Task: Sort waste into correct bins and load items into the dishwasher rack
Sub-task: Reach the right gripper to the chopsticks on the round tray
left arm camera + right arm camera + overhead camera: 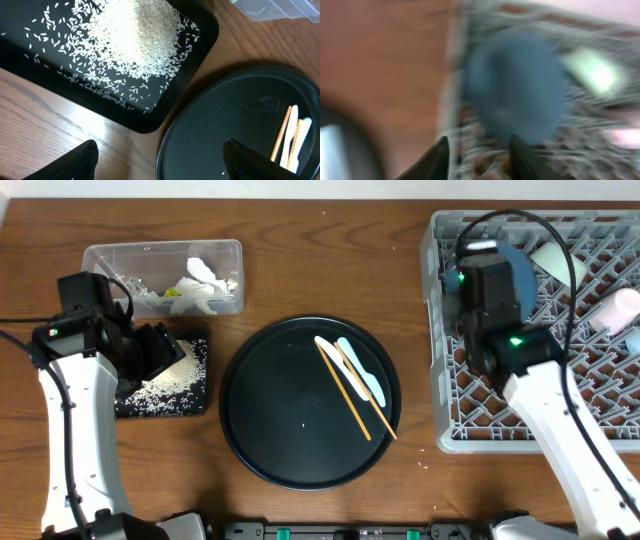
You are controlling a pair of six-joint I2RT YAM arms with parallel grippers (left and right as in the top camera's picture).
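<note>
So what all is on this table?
Rack: one, grey, right.
Bowl: one, blue, in rack.
Cups: three, pale green, pink and pale blue, in rack.
Round tray: one, black, centre.
Chopsticks: two, wooden, on round tray.
Spoons: seemingly two, white and pale blue, beside chopsticks.
Flat tray: one, black, left.
Rice: heap, white, in flat tray.
Tub: one, clear, far left.
Tissues: several, white, in tub.
Left gripper: one, black, open, above flat tray.
Right gripper: one, black, open, over rack near bowl.

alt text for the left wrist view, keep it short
A heap of loose white rice grains lies in a shallow black rectangular tray on a wooden table. At lower right is part of a round black tray holding two wooden chopsticks and two pale utensils. The left gripper is open at the bottom edge, holding nothing.
</note>
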